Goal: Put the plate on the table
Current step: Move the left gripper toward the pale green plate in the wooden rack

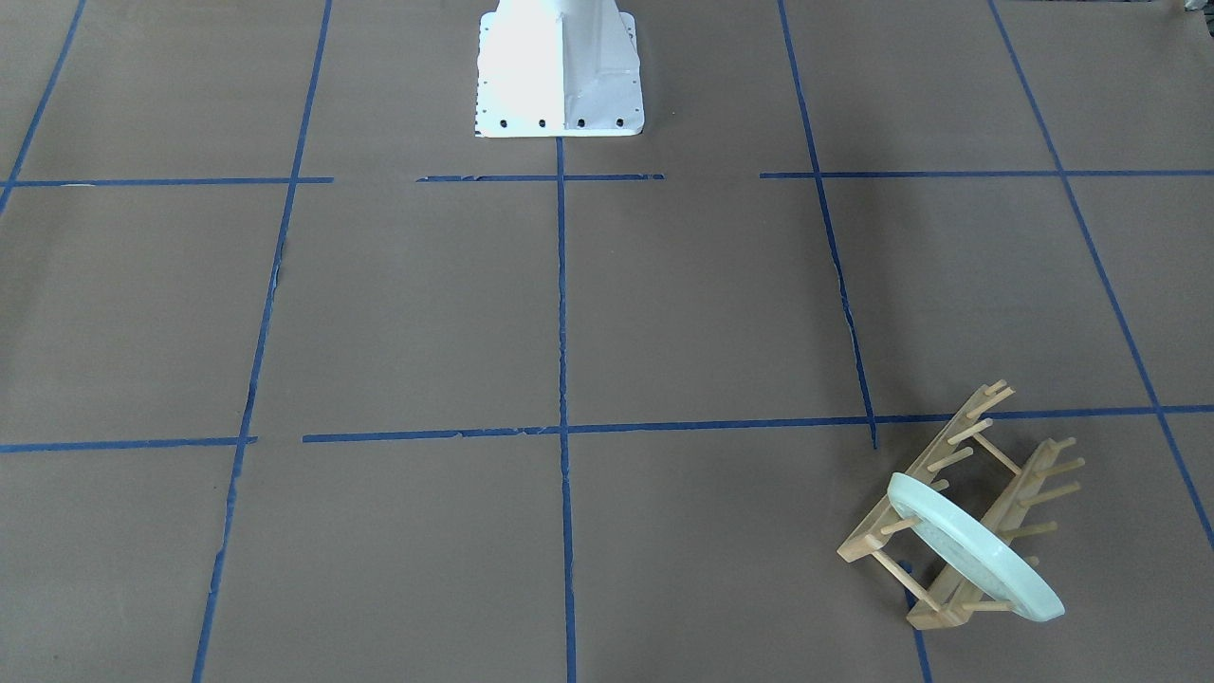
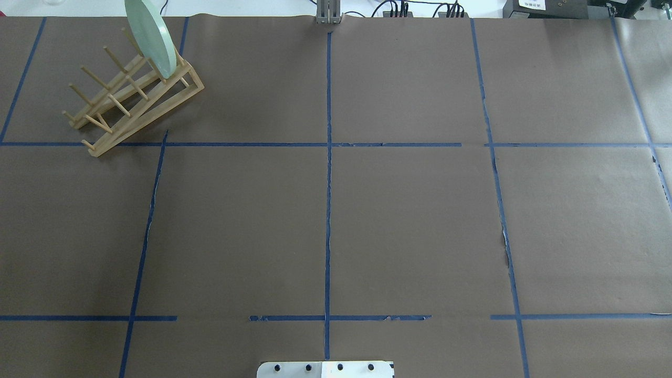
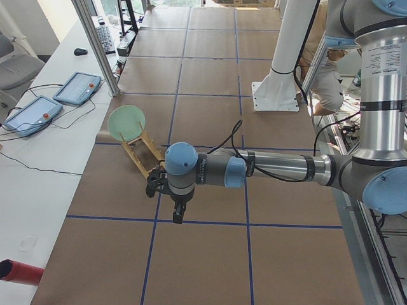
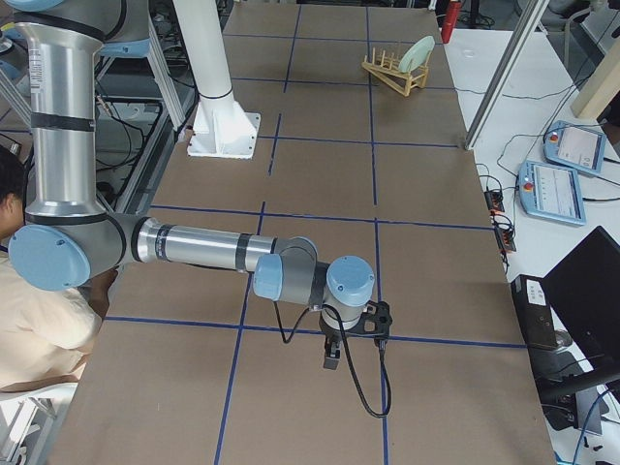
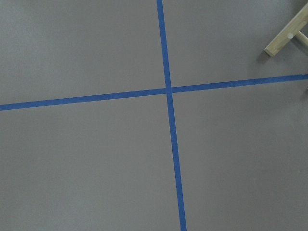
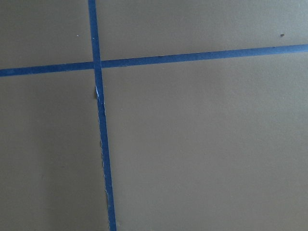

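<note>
Plate, pale mint-green, standing on edge in wooden peg rack at the robot's far-left corner of brown papered surface; its top is cut off in the overhead view. Left gripper and right gripper hang above blue tape lines, well apart from the rack. Both show in side views only, so whether the jaws are parted cannot be told.

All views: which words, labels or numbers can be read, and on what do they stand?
No text is readable.
The left arm label: too small.
The right arm label: too small.
The black box label: blurred.
The plate and table: no text.
</note>
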Tool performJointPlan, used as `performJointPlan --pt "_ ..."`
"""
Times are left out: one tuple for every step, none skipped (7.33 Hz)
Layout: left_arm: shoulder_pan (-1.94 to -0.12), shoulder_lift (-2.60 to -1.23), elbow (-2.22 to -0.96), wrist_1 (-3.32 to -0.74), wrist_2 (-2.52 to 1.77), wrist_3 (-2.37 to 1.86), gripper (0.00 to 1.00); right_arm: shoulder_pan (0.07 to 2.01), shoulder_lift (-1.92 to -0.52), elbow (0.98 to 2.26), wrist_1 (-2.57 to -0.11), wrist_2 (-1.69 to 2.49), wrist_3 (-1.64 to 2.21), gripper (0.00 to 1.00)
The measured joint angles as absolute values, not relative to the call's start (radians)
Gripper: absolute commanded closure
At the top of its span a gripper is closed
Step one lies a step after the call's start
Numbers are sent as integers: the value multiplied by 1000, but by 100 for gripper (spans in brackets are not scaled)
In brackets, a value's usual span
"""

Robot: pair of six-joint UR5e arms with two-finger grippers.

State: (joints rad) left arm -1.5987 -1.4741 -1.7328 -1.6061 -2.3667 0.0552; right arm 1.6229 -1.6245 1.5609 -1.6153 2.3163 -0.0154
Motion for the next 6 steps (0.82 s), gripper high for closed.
performJointPlan --pt "-1599 -1476 -1732 -1606 -2367 56 0 1623 -1624 1561 -1615 2316 -15 0" --pt "-1598 -1483 -1727 -1607 -2367 56 0 1623 -1625 1560 -1615 2316 -15 0" --pt "-1597 -1502 -1717 -1608 -2368 56 0 1623 -1624 1560 -1615 2316 -15 0" --pt "-1595 -1532 -1711 -1608 -2369 56 0 1623 -1624 1561 -1615 2316 -15 0" --pt "-1591 -1558 -1708 -1608 -2379 56 0 1623 -1625 1561 -1615 2316 -15 0" --pt "-1584 -1577 -1702 -1608 -2435 48 0 1623 -1625 1561 -1615 2316 -15 0"
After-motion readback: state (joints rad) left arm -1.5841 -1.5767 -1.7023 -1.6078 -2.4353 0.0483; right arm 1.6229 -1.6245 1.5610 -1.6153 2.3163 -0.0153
